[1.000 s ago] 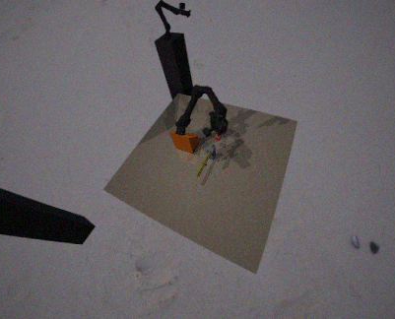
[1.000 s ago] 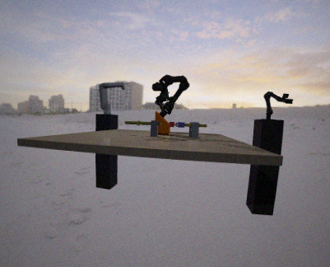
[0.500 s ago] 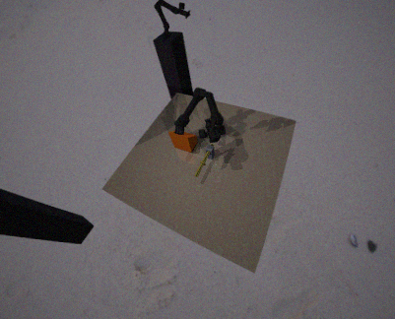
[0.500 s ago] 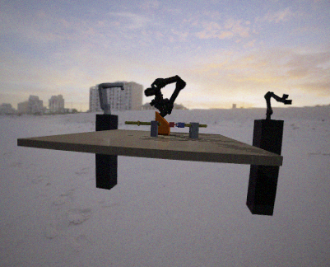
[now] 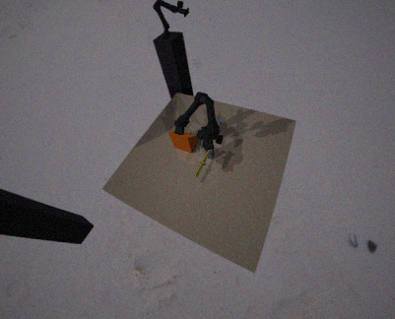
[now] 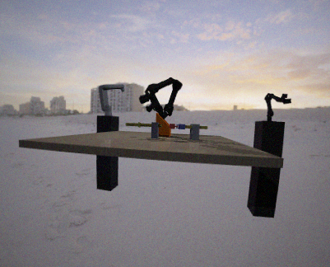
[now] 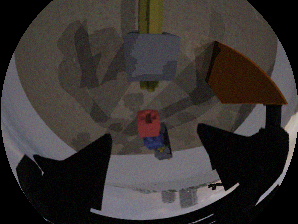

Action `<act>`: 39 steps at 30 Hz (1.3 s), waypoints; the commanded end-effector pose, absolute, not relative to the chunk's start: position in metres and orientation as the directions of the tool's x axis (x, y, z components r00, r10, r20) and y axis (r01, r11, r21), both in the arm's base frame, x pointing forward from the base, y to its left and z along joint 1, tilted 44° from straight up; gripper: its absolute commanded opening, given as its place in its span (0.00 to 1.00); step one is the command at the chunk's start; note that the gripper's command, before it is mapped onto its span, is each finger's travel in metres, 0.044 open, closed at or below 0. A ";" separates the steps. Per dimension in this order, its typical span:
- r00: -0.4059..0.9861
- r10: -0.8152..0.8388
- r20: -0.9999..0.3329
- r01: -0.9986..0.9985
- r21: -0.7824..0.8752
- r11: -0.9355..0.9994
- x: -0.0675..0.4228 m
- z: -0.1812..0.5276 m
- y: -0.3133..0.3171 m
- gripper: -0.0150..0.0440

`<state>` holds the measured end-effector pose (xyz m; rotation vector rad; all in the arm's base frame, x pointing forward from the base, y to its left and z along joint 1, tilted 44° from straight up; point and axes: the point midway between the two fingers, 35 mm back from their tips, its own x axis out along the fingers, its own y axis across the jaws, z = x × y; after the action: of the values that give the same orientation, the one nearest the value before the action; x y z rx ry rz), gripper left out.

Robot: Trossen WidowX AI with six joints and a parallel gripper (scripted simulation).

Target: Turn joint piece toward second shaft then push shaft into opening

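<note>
Fingers spread wide, nothing between them. Gripper [image 6: 166, 110] hangs well above the second shaft's block, off to the side of the joint, touching nothing as far as I can see.

Key relation, wrist view: the red joint piece [image 7: 148, 123] sits dead centre between the two dark fingertips and slightly ahead of them. A small blue part [image 7: 158, 145] is just beyond the joint piece, probably the fixed shaft's end, mostly hidden. The yellow-green second shaft [image 7: 152, 3] runs straight away from the joint toward the far edge of the view, through its grey block [image 7: 152, 56]. So the shaft's long axis lies along the view's centreline, crosswise to the line between the fingers. My read: a straight drop would come down on the second shaft and its block, not on the joint piece.

Exterior view: shaft line runs left to right above the worktop [image 6: 110, 145], carried on two grey blocks; the right one [image 6: 194, 132] is probably the fixed shaft's. Red and blue bits sit between them. Orange wedge [image 6: 165, 125], the arm's base, stands just behind.

Shapes and finish: joint piece is a small red square-faced cube, matte. Blocks are plain grey boxes. Shaft is a thin round rod. Worktop is a flat tan slab with a slight sheen.

The joint's opening faces the second shaft, though small and blurred. Judgement: turning step already done.
</note>
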<state>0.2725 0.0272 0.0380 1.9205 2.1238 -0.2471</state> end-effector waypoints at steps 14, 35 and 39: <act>-0.077 0.944 -0.320 0.988 0.103 0.116 0.274 0.025 0.016 1.00; -0.075 0.856 -0.511 0.670 0.610 0.423 0.285 -0.039 -0.049 1.00; -0.071 0.833 -0.549 0.568 0.664 0.486 0.286 -0.052 -0.063 1.00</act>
<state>0.2838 -0.0497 -0.0415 1.2927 1.8046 0.2866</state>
